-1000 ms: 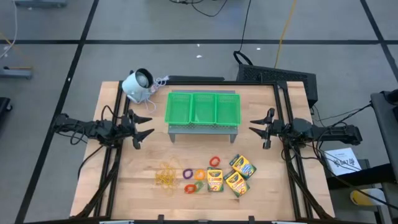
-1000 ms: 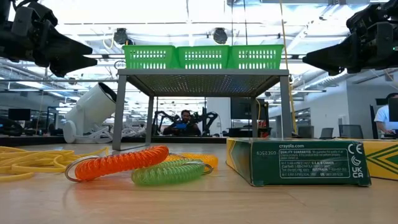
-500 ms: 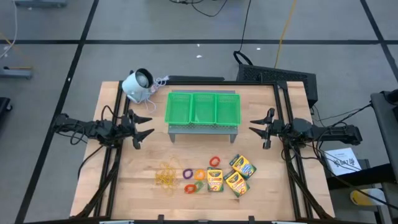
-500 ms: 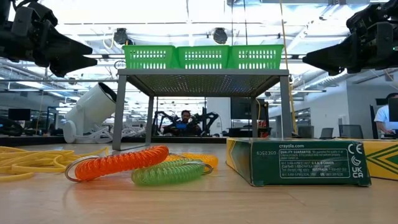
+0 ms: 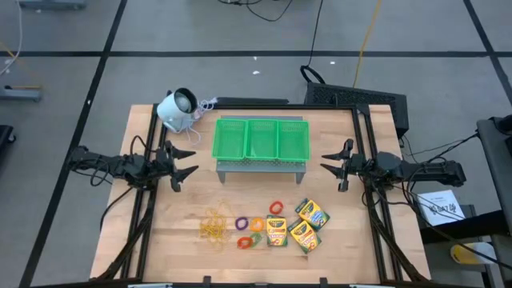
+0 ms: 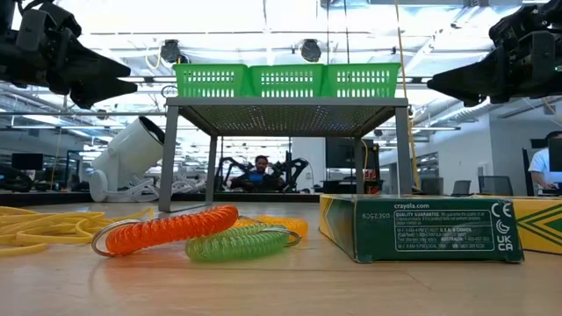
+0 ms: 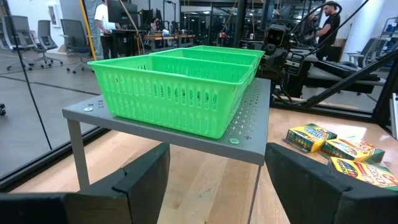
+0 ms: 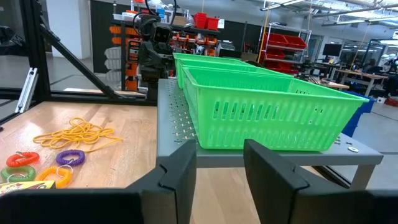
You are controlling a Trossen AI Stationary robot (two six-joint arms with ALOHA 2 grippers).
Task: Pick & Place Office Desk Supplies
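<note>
The 3 crayon boxes lie in a loose cluster on the wooden table, toward 5 o'clock from the table's middle in the high view, 2 of them touching. Just beside them at 9 o'clock sit the small rings: a red ring, an orange ring, a purple ring, and a green ring overlapping another reddish one. Farther out at 9 o'clock, a little apart from the rings, the tangle of yellowish rubber bands spreads flat on the wood. In the low view the orange and green rings lie touching in front, with a crayon box's green side just beside them.

At 12 o'clock from the supplies, the green 3-part tray rests on a grey perforated metal stand. A white round-headed device sits at the table's 10 o'clock corner.

The left gripper hangs above the table at 9 o'clock from the stand, fingers spread wide, holding nothing. The right gripper hangs at 3 o'clock from the stand, fingers parted more narrowly, also empty. Both point toward the stand, well apart from the supplies.
</note>
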